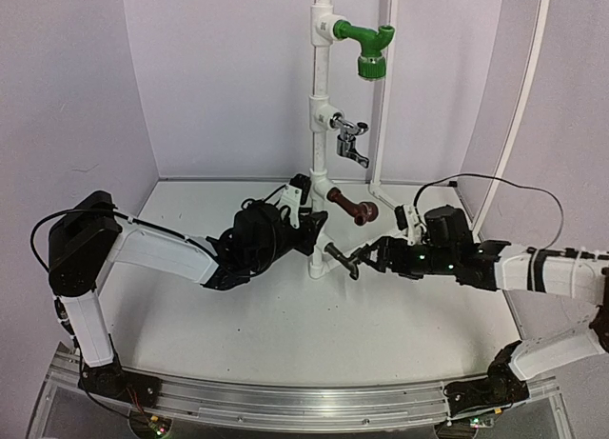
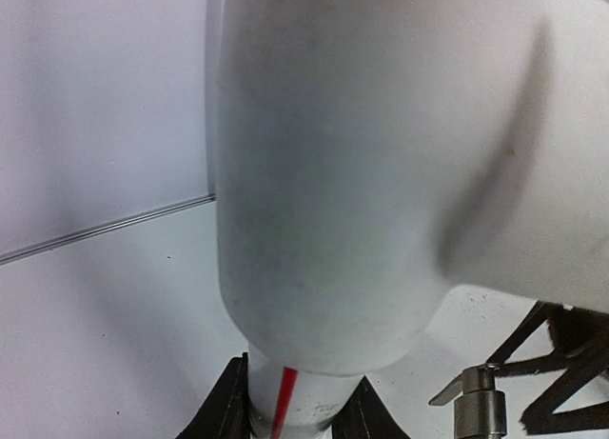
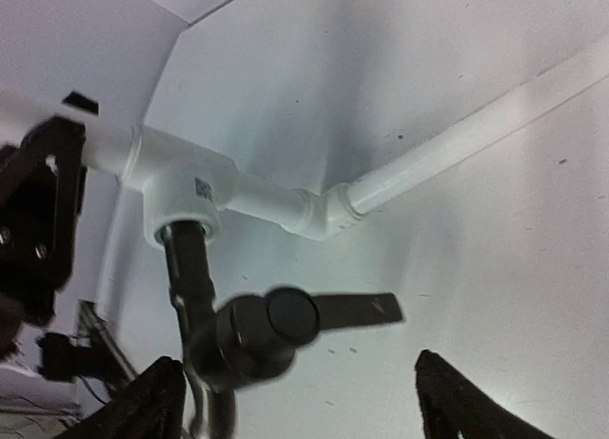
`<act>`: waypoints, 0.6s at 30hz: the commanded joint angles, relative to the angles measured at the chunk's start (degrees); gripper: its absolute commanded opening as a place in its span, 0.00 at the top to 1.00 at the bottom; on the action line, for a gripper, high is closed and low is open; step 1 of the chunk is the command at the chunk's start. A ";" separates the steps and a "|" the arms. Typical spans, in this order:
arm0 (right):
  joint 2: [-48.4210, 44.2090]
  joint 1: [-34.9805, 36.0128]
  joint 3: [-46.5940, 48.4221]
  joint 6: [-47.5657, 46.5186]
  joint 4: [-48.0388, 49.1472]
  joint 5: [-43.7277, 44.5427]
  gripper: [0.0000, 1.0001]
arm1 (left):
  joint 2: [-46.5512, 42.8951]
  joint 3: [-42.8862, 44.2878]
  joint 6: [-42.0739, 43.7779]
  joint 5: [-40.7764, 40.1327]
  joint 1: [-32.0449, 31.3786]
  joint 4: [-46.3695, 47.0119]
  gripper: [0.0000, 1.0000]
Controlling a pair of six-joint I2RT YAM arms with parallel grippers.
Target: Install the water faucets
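You are working on a flat, matte white table [image 1: 285, 334] boxed in by pale, flat walls [image 1: 219, 77]. From its middle rises the pipe stand [image 1: 322, 87], a smooth, round, upright plastic tube in white with chunky tee fittings stacked along it. A thinner white tube [image 1: 383, 106] climbs just beside it on the right.

Your left gripper [image 1: 304, 209], black and blocky, is clenched on the pipe stand low down. In the left wrist view its two dark fingers [image 2: 228, 410] press either side of the narrow tube, under a fat rounded fitting [image 2: 381, 172] that fills most of that view.

Your right gripper [image 1: 373, 255] reaches in from the right at the lowest tee [image 3: 181, 196] with its jaws spread wide, grasping nothing.

The dark grey faucet [image 1: 344, 258] has a dull finish, a round body and a flat tapering lever. It sits with its stem in that lowest tee, sticking out toward your right arm. In the right wrist view it lies between the right fingertips [image 3: 152, 401]. Its body is just beside one of them, and the lever tip stands only a short way from the other. You cannot tell whether the nearer finger touches it.

Close above your right gripper hangs the glossy brown faucet [image 1: 354, 208], the nearest thing to crowd it. Higher up are the shiny silver faucet [image 1: 352, 142] and, at the top, the bright green faucet [image 1: 369, 47]. A thin black cable [image 1: 504, 184] arcs over your right arm.
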 commanded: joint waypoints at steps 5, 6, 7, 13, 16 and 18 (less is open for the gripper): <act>-11.46 3.27 2.94 -41.14 -12.95 4.50 0.06 | 2.31 -0.39 -4.62 -0.53 -0.03 -10.21 1.00; -11.57 5.86 2.50 -46.47 -11.72 6.03 0.05 | 2.29 -0.45 -4.58 -0.59 -0.03 -10.23 1.00; -11.47 8.48 2.00 -52.16 -10.14 8.49 0.05 | 2.28 -0.52 -4.54 -0.63 -0.03 -10.29 1.00; -7.78 17.60 -1.35 -73.52 5.74 20.52 0.02 | 2.42 -0.45 -4.71 -0.65 -0.03 -10.45 1.00; -4.46 17.62 -1.30 -76.36 11.83 20.75 0.02 | 2.48 -0.34 -4.53 -0.69 -0.03 -10.44 1.00; -0.83 17.62 -0.58 -78.34 14.19 22.74 0.02 | 2.46 -0.34 -4.37 -0.69 -0.04 -10.44 1.00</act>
